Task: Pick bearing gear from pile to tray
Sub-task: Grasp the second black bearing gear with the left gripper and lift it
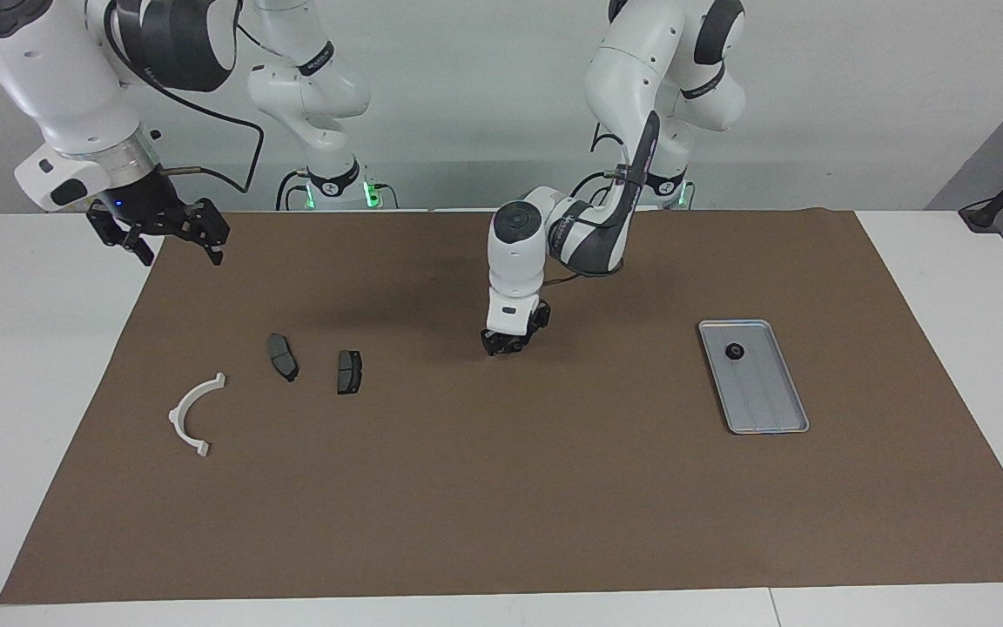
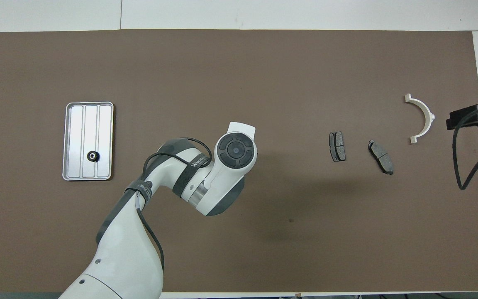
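The silver-grey tray [image 1: 767, 396] lies on the brown mat toward the left arm's end of the table and also shows in the overhead view [image 2: 77, 133]. A small black bearing gear [image 1: 735, 352] sits in it [image 2: 93, 156]. The pile is two dark brake pads [image 1: 283, 357] [image 1: 349, 372] and a white half-ring [image 1: 192, 414] toward the right arm's end. My left gripper [image 1: 510, 341] hangs low over the mat's middle, between the pads and the tray; in the overhead view its wrist [image 2: 235, 149] hides it. My right gripper [image 1: 158, 239] is open and empty, raised over the mat's edge near the half-ring.
The brown mat [image 1: 501, 488] covers most of the white table. The brake pads [image 2: 337, 146] [image 2: 381, 156] and the half-ring [image 2: 421, 118] lie apart from each other. The right arm's cable [image 2: 457, 158] hangs at the mat's edge.
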### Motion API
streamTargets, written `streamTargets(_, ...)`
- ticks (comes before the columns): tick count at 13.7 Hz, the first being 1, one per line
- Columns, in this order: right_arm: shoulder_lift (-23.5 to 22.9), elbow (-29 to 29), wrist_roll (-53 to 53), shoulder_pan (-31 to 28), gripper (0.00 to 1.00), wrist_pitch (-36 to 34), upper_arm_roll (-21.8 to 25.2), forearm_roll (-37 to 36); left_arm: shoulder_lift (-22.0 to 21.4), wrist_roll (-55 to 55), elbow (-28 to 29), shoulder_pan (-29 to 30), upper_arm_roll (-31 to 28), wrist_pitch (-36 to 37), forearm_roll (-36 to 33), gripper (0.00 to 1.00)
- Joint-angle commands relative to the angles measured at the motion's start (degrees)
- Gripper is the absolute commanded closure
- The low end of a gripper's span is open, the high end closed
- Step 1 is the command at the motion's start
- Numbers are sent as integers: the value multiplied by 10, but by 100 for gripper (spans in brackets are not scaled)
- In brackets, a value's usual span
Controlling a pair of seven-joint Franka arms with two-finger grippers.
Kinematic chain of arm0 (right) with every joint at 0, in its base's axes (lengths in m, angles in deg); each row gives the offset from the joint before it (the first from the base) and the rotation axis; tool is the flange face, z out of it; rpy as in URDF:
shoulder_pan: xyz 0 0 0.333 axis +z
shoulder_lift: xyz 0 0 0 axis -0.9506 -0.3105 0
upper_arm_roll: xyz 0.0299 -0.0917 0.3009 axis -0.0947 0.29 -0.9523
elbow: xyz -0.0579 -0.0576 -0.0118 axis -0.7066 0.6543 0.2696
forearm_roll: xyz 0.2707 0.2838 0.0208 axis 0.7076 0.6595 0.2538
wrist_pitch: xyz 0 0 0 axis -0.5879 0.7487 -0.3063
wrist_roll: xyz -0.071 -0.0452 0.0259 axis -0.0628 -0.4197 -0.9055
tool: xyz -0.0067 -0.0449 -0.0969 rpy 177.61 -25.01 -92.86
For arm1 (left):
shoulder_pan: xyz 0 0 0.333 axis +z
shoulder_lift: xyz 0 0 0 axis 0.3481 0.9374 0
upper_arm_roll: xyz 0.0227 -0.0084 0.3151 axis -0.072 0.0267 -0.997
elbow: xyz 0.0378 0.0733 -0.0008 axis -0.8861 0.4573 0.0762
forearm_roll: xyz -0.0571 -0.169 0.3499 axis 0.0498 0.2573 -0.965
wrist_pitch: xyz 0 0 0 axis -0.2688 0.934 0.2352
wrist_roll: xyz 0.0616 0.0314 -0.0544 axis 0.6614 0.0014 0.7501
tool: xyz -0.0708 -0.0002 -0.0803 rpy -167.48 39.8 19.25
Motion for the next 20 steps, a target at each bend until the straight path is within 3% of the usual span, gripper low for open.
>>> streamTargets(1,2,4,-9,-1,0,-10,3,9,11,11,6,-5,-16,-23,-14,65)
streamTargets(9,2,4,-10,-1,0,-11,4,9,10,15,13,-6,-21,-23,-16,99)
streamTargets(15,1,9,-10,-1,0,-11,4,8,-38,-10,6,14,-59,15,-18,100)
streamTargets(20,1,9,-10,-1,0,-11,3,8,-84,-178,11,132,-58,65,-18,100)
